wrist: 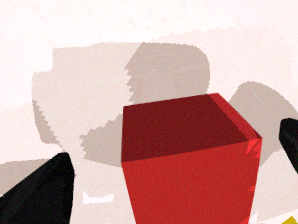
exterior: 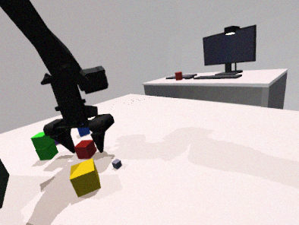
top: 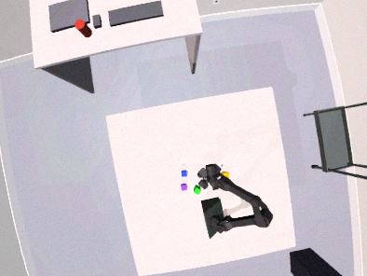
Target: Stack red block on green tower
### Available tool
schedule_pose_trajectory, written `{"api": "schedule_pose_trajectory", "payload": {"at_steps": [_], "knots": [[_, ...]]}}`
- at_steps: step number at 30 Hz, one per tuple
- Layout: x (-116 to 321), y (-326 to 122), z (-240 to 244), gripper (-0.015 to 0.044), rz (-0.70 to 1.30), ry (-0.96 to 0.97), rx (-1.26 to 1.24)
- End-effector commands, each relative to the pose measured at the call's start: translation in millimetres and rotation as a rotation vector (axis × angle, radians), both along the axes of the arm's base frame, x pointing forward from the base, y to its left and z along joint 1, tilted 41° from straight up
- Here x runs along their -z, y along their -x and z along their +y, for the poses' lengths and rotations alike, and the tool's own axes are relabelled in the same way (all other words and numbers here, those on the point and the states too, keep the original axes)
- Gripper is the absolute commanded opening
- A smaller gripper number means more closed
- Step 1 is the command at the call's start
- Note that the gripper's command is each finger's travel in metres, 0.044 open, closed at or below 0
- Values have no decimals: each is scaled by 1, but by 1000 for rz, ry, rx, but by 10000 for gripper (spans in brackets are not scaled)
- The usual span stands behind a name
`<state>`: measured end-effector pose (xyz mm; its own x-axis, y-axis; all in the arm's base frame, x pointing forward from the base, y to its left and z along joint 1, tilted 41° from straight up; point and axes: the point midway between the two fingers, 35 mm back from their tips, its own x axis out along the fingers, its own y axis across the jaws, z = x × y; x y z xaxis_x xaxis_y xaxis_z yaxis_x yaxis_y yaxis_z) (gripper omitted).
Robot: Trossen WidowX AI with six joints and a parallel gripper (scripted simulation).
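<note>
Blocks all look like plain matte cubes, no writing readable anywhere. Left to right on the white table point(exterior: 212, 160): green tower point(exterior: 44, 146), then the gripper point(exterior: 85, 146) with jaws spread wide around the red block point(exterior: 86, 149), not touching it, yellow block point(exterior: 85, 177) just in front.
</note>
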<state>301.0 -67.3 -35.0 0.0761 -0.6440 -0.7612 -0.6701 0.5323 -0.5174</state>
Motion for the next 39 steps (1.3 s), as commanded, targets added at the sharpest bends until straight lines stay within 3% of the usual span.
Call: {"api": "schedule_pose_trajectory", "payload": {"at_steps": [1, 7, 17, 25, 30, 39], "knots": [[1, 2, -1, 440, 7, 4, -4], [0, 2, 0, 440, 7, 4, -4], [0, 2, 0, 177, 7, 4, -4], [0, 2, 0, 124, 7, 4, -4], [-9, 2, 8, 0, 7, 3, -4], [-45, 5, 40, 0, 7, 1, -4]]}}
